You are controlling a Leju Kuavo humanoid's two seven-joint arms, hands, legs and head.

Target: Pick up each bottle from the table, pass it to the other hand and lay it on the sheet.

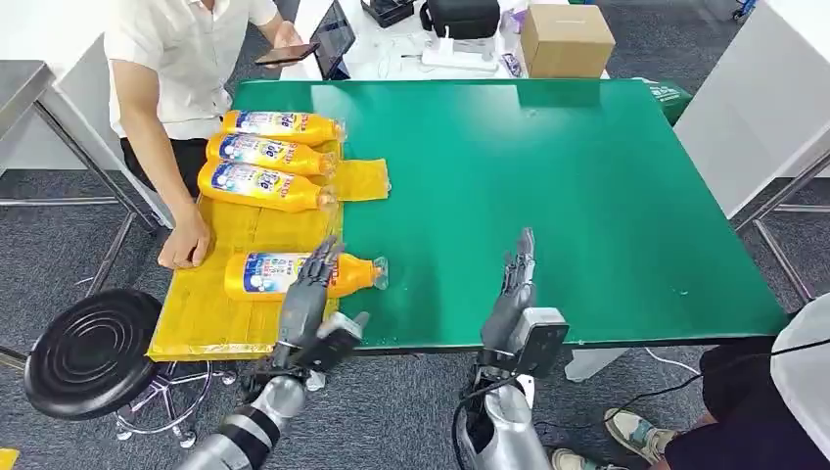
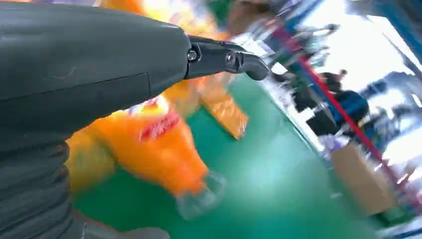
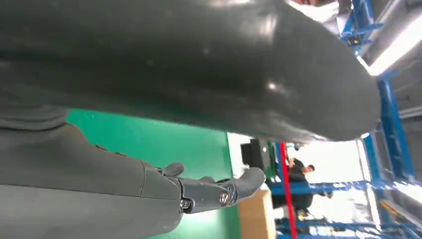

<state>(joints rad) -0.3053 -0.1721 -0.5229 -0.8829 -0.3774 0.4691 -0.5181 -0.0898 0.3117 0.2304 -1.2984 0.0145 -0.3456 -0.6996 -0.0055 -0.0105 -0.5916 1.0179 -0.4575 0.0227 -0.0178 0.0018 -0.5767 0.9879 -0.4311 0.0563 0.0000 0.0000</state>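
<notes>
An orange bottle (image 1: 256, 274) with a blue and white label lies on its side on the yellow sheet (image 1: 210, 313), its clear cap end reaching onto the green table (image 1: 587, 196). My left hand (image 1: 308, 289) hovers over the bottle's neck with fingers stretched out, holding nothing. In the left wrist view the bottle (image 2: 154, 149) is blurred beneath the left hand (image 2: 99, 64). Three more orange bottles (image 1: 266, 155) lie side by side at the sheet's far end. My right hand (image 1: 514, 284) is over bare green table, fingers straight and apart; its fingers (image 3: 219, 189) are empty.
A person sits at the table's left, one hand (image 1: 186, 245) resting on the sheet, the other holding a phone (image 1: 286, 54). A black stool (image 1: 88, 352) is below the sheet's corner. A cardboard box (image 1: 566, 39) and bag sit beyond the table. Another person is at lower right.
</notes>
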